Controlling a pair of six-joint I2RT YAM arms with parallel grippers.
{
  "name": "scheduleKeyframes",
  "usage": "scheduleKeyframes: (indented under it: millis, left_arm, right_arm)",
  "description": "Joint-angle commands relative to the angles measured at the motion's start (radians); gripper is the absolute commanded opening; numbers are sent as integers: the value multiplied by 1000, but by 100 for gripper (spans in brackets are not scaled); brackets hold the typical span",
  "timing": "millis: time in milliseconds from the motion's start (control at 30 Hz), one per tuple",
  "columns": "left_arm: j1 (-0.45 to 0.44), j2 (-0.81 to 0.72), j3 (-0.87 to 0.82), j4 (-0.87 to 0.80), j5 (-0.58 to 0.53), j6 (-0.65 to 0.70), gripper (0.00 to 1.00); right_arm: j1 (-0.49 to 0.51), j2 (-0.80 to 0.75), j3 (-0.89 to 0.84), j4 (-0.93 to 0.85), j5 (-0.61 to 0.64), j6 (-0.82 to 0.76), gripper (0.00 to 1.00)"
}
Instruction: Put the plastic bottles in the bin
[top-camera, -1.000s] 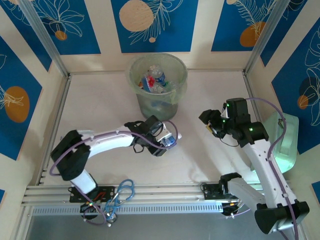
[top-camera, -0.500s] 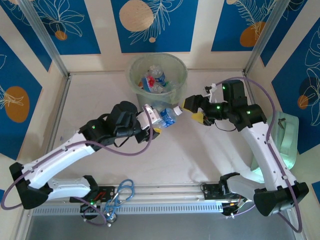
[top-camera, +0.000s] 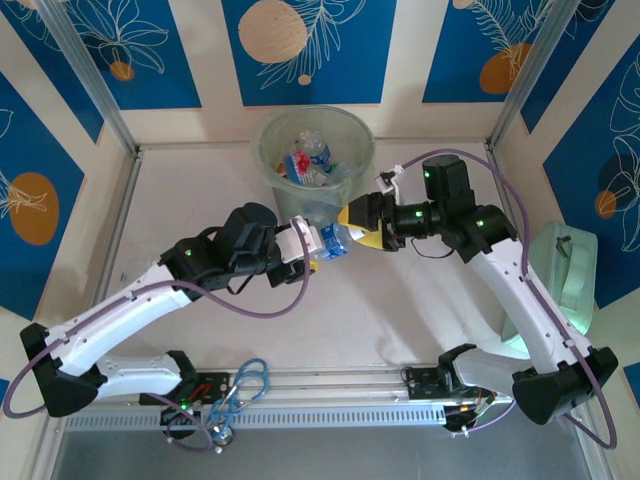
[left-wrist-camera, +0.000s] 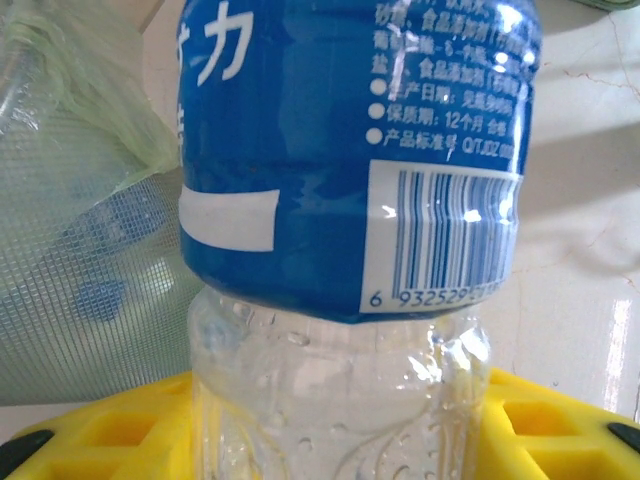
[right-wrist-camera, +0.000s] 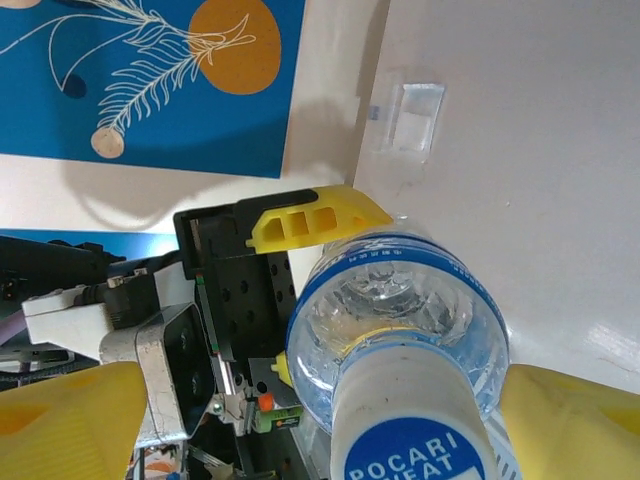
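While the blue-labelled bottle (top-camera: 335, 240) is clamped by the left gripper (top-camera: 312, 245) just nearside of the bin (top-camera: 285, 205) at the far edge of the table (top-camera: 200, 200), its cap end is pointed between the wide-spread, empty jaws of the right gripper (top-camera: 361, 228).

One bin (top-camera: 290, 212); one bottle (top-camera: 335, 240) outside it; perhaps three bottles (top-camera: 306, 160) inside (jumbled); one lidded box (top-camera: 572, 290).

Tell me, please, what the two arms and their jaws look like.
The left arm and right arm both have white link shells, black joint housings with small green lights, and a purple cable looping alongside. Their jaws are bright yellow plastic with rectangular cut-outs.
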Motion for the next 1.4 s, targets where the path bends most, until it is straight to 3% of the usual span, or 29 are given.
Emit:
scheduleKeyframes:
  millis: [0, 133, 400, 567, 600, 700, 733, 833, 967, 1133, 1367]
  left_arm:
    - [-5, -10, 31, 23, 17, 28, 46]
    - [1, 0, 35, 17, 7, 32, 45]
    - [16, -18, 14, 20, -7, 47, 44]
    - [29, -28, 0, 32, -6, 40, 46]
    - [32, -28, -2, 37, -14, 31, 54]
    - [41, -40, -28, 108, -102, -36, 95]
    - [49, -55, -44, 148, -147, -65, 100]
    - [97, -98, -35, 204, -246, -213, 100]
    - [157, -139, 19, 143, -348, -432, 100]
    - [236, -204, -23, 83, -297, -664, 100]
    - [339, -264, -159, 108, -147, -819, 100]
  right_arm:
    - [54, 34, 31, -40, 14, -13, 79]
    - [81, 52, 44, -66, 60, -19, 65]
    - [60, 48, 59, -108, 96, -30, 45]
    - [63, 50, 61, -100, 97, -27, 20]
    - [63, 50, 65, -97, 104, -24, 13]
    - [55, 51, 102, -74, 140, -10, 4]
    - [43, 57, 129, -61, 161, -3, 2]
    - [-20, 90, 222, -8, 227, 28, 3]
    - [-101, 172, 315, 147, 297, 127, 2]
    - [-109, 294, 372, 331, 509, 212, 1]
    - [-79, 430, 403, 452, 749, 160, 0]
